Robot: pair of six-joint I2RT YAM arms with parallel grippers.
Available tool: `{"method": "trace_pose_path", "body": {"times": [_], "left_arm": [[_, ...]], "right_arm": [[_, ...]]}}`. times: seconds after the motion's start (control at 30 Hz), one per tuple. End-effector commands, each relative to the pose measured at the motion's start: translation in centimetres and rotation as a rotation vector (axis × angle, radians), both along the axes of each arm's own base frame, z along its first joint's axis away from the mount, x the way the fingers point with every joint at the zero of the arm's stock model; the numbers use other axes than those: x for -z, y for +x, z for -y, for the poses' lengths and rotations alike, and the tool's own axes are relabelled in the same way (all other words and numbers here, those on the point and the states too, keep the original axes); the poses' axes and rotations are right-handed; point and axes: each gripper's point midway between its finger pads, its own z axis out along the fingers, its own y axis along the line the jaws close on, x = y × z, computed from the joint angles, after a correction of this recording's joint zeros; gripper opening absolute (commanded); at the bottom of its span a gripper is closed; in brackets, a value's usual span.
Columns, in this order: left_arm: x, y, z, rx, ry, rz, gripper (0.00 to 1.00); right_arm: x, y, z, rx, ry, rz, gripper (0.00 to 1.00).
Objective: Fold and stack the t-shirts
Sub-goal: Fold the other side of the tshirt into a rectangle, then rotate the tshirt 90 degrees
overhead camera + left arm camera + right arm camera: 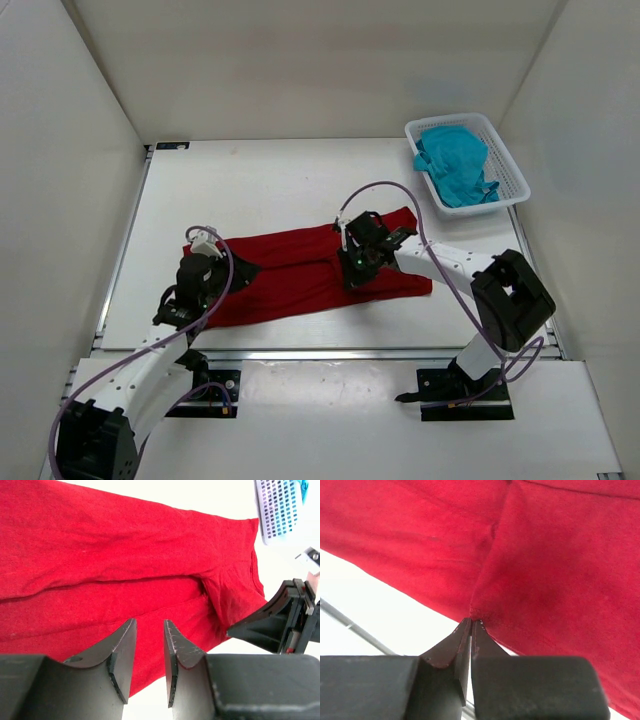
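dark red shirt (300, 275) lies spread on the tabletop (270, 180), right end effector (471, 622) pinched shut on its hem, left end effector (150, 627) narrowly parted, empty — advise gripping the opposite hem before lifting.

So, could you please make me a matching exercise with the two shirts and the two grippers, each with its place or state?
1. red t-shirt
2. teal t-shirt
3. left gripper
4. right gripper

A. jaws shut on a red hem
B. bunched in the white basket
C. jaws apart, gripping nothing
D. stretched out on the table

Pairs: 1-D, 2-B, 3-C, 4-A
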Motion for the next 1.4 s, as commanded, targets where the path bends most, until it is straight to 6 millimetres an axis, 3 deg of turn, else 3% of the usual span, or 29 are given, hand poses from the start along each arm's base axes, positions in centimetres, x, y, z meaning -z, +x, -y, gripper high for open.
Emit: {"method": "trace_pose_path", "body": {"times": [0.0, 0.07, 0.23, 0.3, 0.43, 0.5, 0.57, 0.63, 0.67, 0.7, 0.83, 0.9, 0.97, 1.1, 1.17, 1.2, 1.27, 1.33, 1.37], "left_arm": [[-2.0, 0.5, 0.0, 0.012, -0.011, 0.033, 0.39], [-1.9, 0.5, 0.0, 0.014, -0.007, 0.025, 0.39], [-2.5, 0.8, 0.1, 0.017, -0.001, 0.036, 0.39], [-2.4, 1.0, 0.0, 0.013, 0.004, 0.034, 0.39], [-2.6, 1.3, 1.3, 0.046, 0.016, 0.033, 0.39], [-2.8, 1.9, 2.1, 0.057, 0.023, 0.05, 0.4], [-2.4, 2.6, 2.6, 0.065, 0.032, 0.034, 0.4], [-1.0, 3.4, 2.5, 0.064, 0.031, -0.002, 0.4], [0.1, 3.4, 2.2, 0.057, 0.021, -0.039, 0.4], [-0.1, 3.9, 2.0, 0.053, -0.002, -0.028, 0.4], [2.0, 5.3, 0.2, -0.003, -0.082, -0.086, 0.4], [2.7, 5.7, -0.8, -0.023, -0.122, -0.114, 0.38], [3.4, 6.2, -1.8, -0.057, -0.107, -0.133, 0.4], [5.8, 6.1, -3.6, -0.119, -0.152, -0.212, 0.4], [6.9, 5.9, -4.6, -0.152, -0.209, -0.246, 0.39], [7.7, 5.4, -4.9, -0.165, -0.247, -0.286, 0.38], [7.5, 5.3, -4.8, -0.159, -0.31, -0.287, 0.36], [7.3, 5.5, -4.8, -0.157, -0.321, -0.288, 0.36], [6.8, 5.5, -4.6, -0.145, -0.316, -0.287, 0.37]], "right_arm": [[-1.5, -0.6, -1.8, -0.039, 0.085, -0.021, 0.0], [-2.3, -0.7, -2.0, -0.036, 0.125, -0.032, 0.01], [-5.0, -0.2, -0.5, -0.024, 0.184, -0.007, 0.33], [-6.0, 1.4, 1.5, 0.046, 0.21, 0.028, 0.33], [-7.9, 5.0, 4.4, 0.202, 0.322, 0.107, 0.14], [-6.7, 7.3, 6.7, 0.331, 0.305, 0.12, 0.05], [-3.8, 8.3, 8.5, 0.416, 0.242, 0.089, 0.0], [-0.6, 7.4, 10.3, 0.517, 0.215, 0.015, 0.0], [-0.2, 7.7, 10.8, 0.553, 0.227, 0.032, 0.0], [1.2, 7.0, 11.7, 0.602, 0.223, 0.014, 0.0], [3.3, 5.4, 14.3, 0.725, 0.218, 0.03, 0.0], [3.0, 5.5, 14.9, 0.749, 0.214, 0.052, 0.0], [2.0, 6.1, 14.8, 0.744, 0.226, 0.08, 0.01], [-2.1, 7.9, 13.1, 0.682, 0.221, 0.214, 0.21], [-3.8, 8.6, 11.1, 0.623, 0.232, 0.269, 0.27], [-3.2, 8.7, 10.5, 0.607, 0.227, 0.249, 0.29], [-3.2, 9.4, 9.0, 0.561, 0.236, 0.23, 0.28], [-0.6, 9.8, 8.1, 0.536, 0.19, 0.156, 0.17], [-0.8, 10.5, 7.8, 0.513, 0.181, 0.163, 0.13]]}}
